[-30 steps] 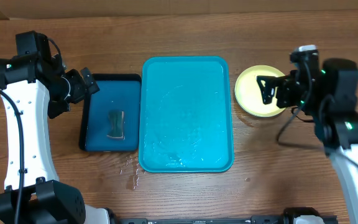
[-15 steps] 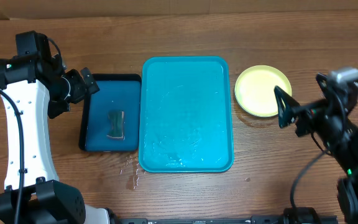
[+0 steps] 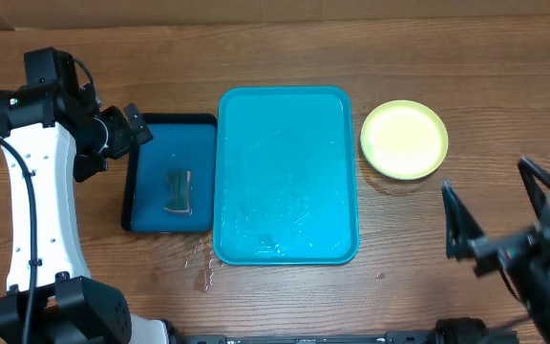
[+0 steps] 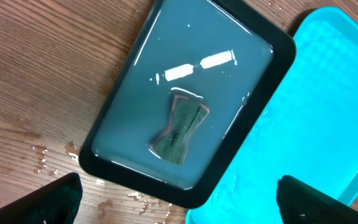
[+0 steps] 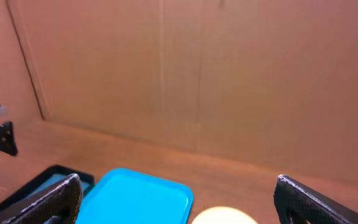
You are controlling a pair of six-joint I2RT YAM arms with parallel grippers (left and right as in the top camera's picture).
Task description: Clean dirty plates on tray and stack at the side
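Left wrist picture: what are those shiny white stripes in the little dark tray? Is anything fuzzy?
Left wrist view: the stripes are glare, a light mirrored on the dark-blue tray's wet surface; the green sponge looks sharp. Overhead view: the right arm's fingers look slightly smeared; the yellow plate is crisp.

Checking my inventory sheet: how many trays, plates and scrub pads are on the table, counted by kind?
Trays: 2, the turquoise tray and the dark-blue tray
Plates: 1 in view, the pale yellow plate
Scrub pads: 1, the green pad in the dark-blue tray
Total: 4
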